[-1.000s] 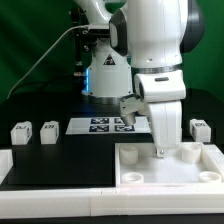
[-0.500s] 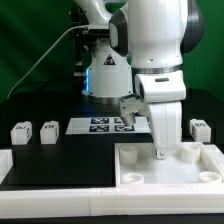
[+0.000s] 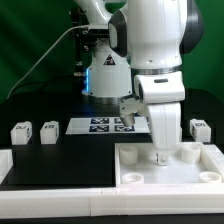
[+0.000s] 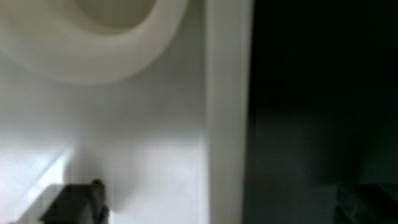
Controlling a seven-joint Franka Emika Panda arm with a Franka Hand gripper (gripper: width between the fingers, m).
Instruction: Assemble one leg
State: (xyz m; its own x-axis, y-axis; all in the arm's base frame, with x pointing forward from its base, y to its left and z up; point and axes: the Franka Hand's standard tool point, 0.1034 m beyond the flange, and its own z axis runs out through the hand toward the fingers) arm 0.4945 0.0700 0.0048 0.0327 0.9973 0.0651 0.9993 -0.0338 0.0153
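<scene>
Leg point(image 3: 199, 128) on table point(image 3: 70, 152) at exterior view's right, apart from gripper point(image 3: 160, 151)

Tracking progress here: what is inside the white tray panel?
The gripper reaches into the panel, beside a round white socket. Nothing is held between the fingers.

the exterior view sits low in front of the white panel point(image 3: 140, 172), at mid range, facing across it toward the arm point(image 3: 155, 50) that rises behind it. the wrist view looks straight down past the tool point(image 3: 160, 152), very near that panel point(image 4: 125, 130) and blurred. both views share the panel's surface and the dark counter point(image 3: 60, 105) beside it.
</scene>
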